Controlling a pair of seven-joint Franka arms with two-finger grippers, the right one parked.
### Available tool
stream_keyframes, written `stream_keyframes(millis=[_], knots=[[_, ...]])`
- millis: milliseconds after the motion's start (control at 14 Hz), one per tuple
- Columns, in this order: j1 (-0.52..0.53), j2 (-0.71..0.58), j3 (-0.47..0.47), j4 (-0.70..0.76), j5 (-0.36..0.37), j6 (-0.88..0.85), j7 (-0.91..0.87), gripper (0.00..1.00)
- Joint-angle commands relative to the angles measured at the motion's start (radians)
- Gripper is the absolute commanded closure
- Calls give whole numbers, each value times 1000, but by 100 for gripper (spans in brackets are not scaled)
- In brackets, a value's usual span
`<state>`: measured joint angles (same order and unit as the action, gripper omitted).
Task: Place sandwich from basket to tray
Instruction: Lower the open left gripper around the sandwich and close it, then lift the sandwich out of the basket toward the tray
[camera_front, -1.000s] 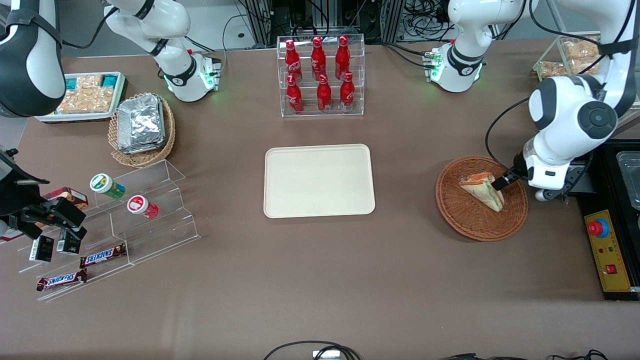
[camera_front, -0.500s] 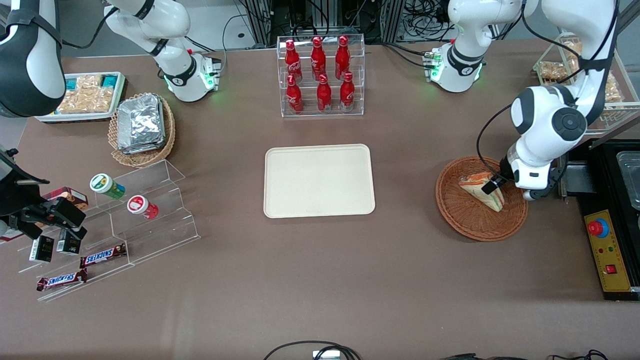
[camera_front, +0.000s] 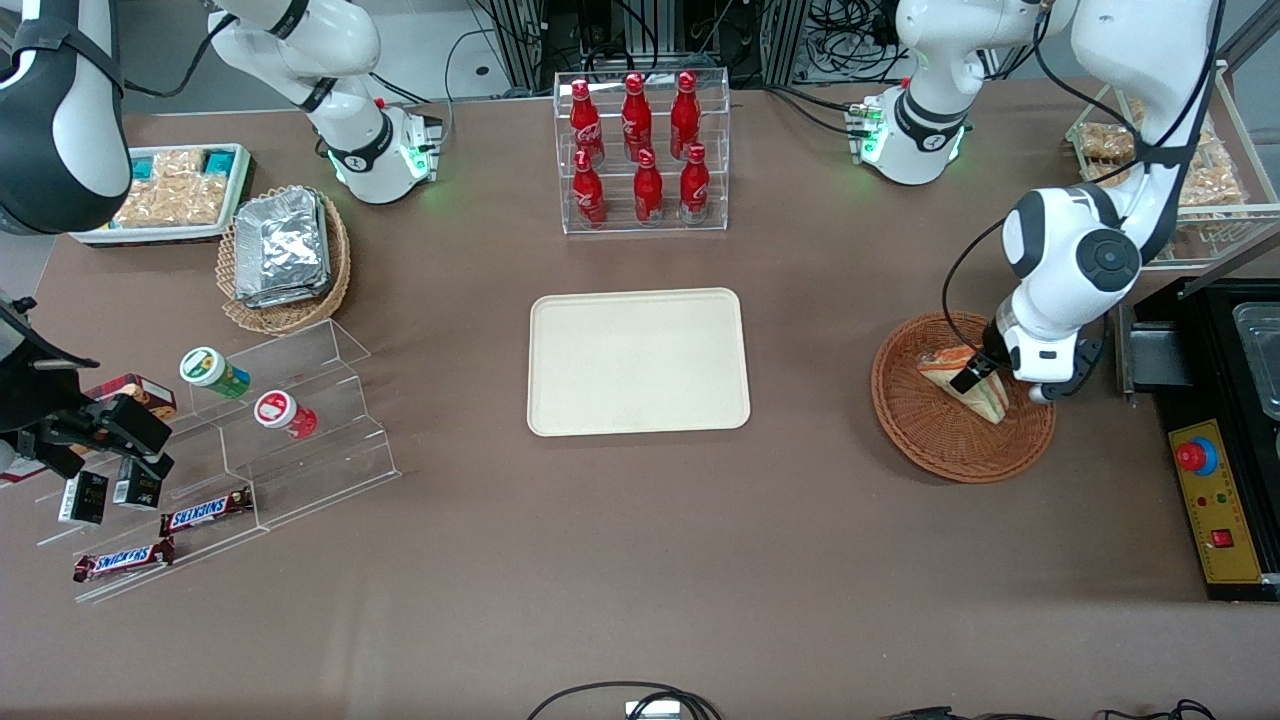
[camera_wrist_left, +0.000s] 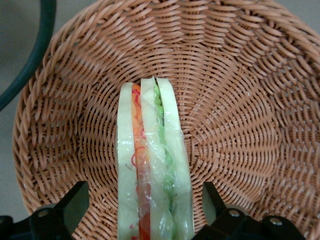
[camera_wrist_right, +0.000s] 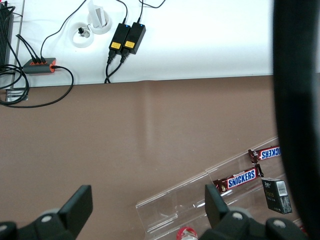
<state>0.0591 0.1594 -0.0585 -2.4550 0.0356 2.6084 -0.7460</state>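
Observation:
The sandwich (camera_front: 942, 364), a clear-wrapped wedge with green and orange-red filling, stands on edge in the reddish-brown wicker basket (camera_front: 930, 440) toward the working arm's end of the table. My left gripper (camera_front: 972, 376) is low over the basket, open, with one finger on each side of the sandwich and a gap at both. In the left wrist view the sandwich (camera_wrist_left: 150, 165) runs between the black fingers (camera_wrist_left: 75, 202) of the gripper (camera_wrist_left: 144, 196), with the basket's weave (camera_wrist_left: 240, 100) all around. The cream tray (camera_front: 638, 362) lies bare at mid-table.
A clear rack of red bottles (camera_front: 645, 150) stands farther from the camera than the tray. A black control box (camera_front: 1225, 500) lies beside the basket. A tan basket of foil packets (camera_front: 285, 255) and an acrylic stepped shelf (camera_front: 290, 440) lie toward the parked arm's end.
The left arm has swung in over the basket toward the tray's side, and the gripper has come from the sandwich's end to straddle it. The sandwich has not moved.

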Motion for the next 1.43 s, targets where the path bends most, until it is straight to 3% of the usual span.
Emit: stream_keyframes(millis=[0, 71, 143, 214, 643, 857, 1214, 1357], knots=[[1, 9, -1, -7, 10, 27, -27, 12], [1, 11, -1, -7, 10, 27, -39, 56], [1, 12, -1, -6, 10, 27, -52, 93], [1, 11, -1, -6, 10, 27, -52, 100], [1, -84, -1, 22, 13, -93, -14, 100], [2, -136, -1, 62, 12, -166, 83, 100], [-10, -153, -12, 261, 38, -497, 388, 100], [-31, -162, -50, 287, 41, -524, 444, 100]])
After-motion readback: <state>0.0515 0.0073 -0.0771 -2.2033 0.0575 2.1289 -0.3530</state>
